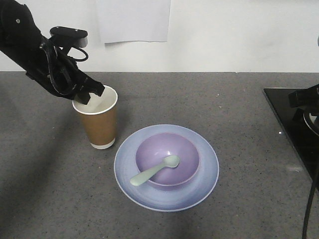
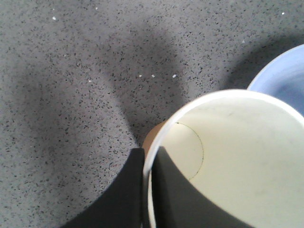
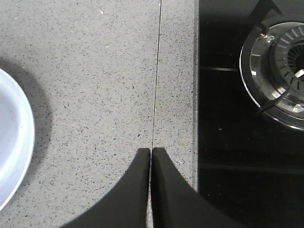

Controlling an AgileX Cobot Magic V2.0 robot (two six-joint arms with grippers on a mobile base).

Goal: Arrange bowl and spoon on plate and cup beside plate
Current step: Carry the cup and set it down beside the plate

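Note:
The brown paper cup [image 1: 99,122] is held tilted a little above the counter just left of the pale blue plate [image 1: 199,186]. My left gripper [image 1: 91,95] is shut on the cup's [image 2: 237,156] white rim at its left side, one finger inside and one outside. The purple bowl [image 1: 179,149] sits in the middle of the plate with the mint-green spoon [image 1: 154,171] resting in it, handle over the bowl's front-left edge. My right gripper [image 3: 151,151] hangs shut and empty over bare counter at the far right; the plate's edge [image 3: 14,147] shows at its left.
A black hob [image 1: 294,124] with a gas burner [image 3: 280,71] fills the right edge of the counter. A white sheet [image 1: 133,20] hangs on the back wall. A thin seam [image 3: 156,85] runs through the grey speckled counter.

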